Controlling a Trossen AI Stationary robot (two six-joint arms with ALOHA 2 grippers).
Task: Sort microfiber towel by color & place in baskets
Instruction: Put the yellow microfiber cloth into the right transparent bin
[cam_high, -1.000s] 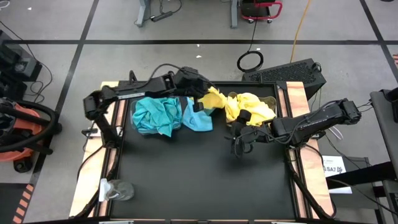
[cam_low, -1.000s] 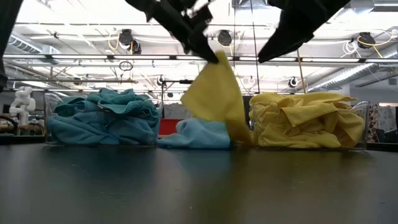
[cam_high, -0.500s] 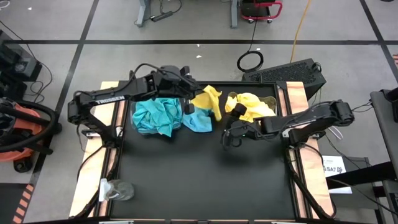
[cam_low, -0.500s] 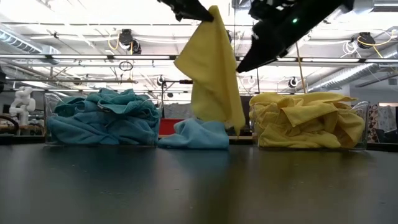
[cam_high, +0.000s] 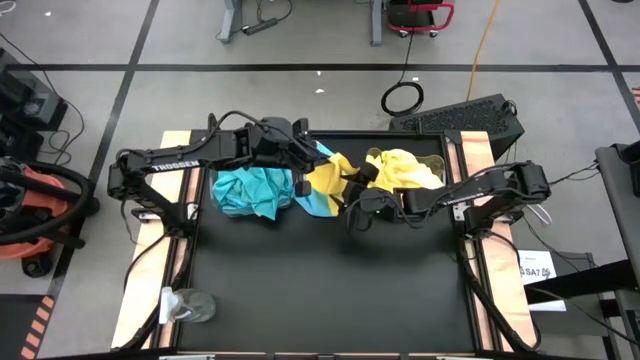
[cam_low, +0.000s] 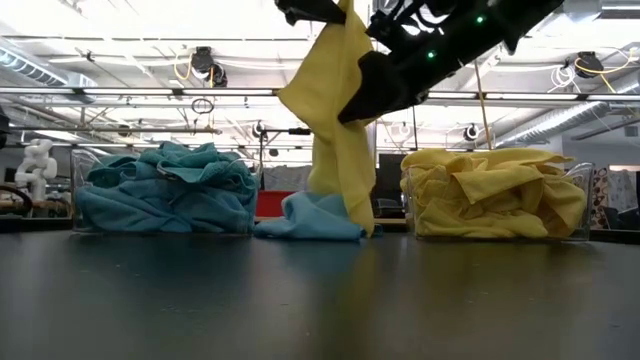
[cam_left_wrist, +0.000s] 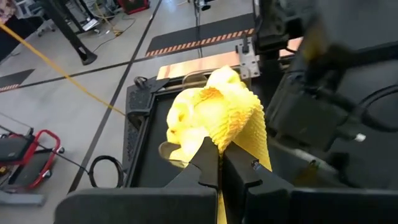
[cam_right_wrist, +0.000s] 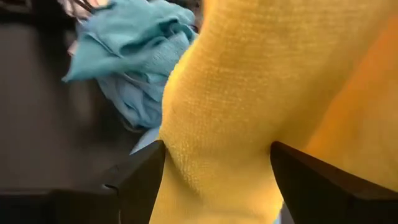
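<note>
Hanging yellow towel (cam_low: 335, 120) blocks the gap between baskets (cam_low: 160, 215).

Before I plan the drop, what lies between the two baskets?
In the low view, a loose teal towel on the table, with the hanging yellow towel above it.

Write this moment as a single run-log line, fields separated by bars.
left gripper: shut on yellow towel, lifted | right gripper: open around hanging yellow towel | teal towel: on table between baskets

The left arm reaches inward, its hand (cam_high: 300, 172) raised and pinched tight. The right arm stretches across toward it, its hand (cam_high: 357, 203) spread wide just beside.
</note>
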